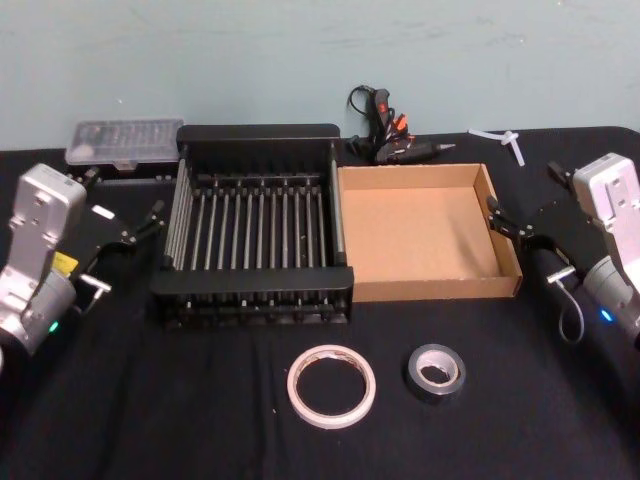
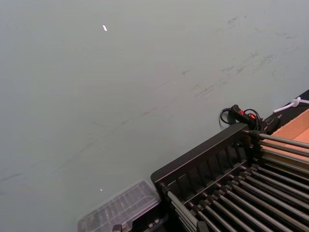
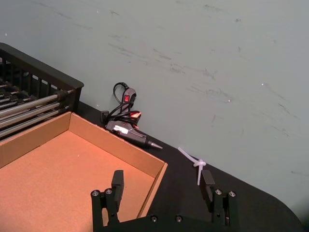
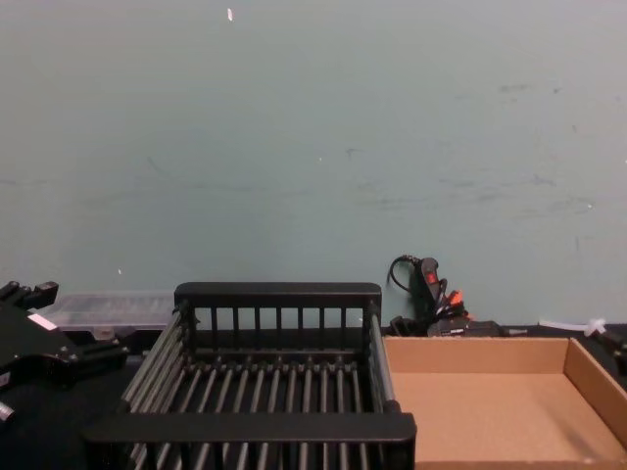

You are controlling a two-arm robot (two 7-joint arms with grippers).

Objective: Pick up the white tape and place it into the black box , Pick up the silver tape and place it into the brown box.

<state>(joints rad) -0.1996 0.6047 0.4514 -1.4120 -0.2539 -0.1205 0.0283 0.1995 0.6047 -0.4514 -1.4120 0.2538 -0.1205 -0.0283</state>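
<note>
While both tape rolls lie untouched on the black table, neither arm has begun its pick. In the head view, the white tape (image 1: 331, 386) lies flat near the front edge, with the silver tape (image 1: 436, 373) just beside it on the right, apart from it. Behind them stand the black box (image 1: 250, 292) and, touching its right side, the brown box (image 1: 360, 290); both look empty.

The left gripper (image 1: 125, 238) hovers left of the black box, fingers spread, holding nothing. The right gripper (image 1: 527, 240) hovers at the brown box's right wall, also spread wide and empty.

To start well, I judge the nearer arm should descend straight over a roll and close one finger inside the ring, one outside, then lift clear of the box wall.

The right wrist view shows its open fingers (image 3: 117, 182) over the brown box's corner, plus a glue gun (image 3: 126, 129) against the wall. The chest view shows the boxes from the front.
</note>
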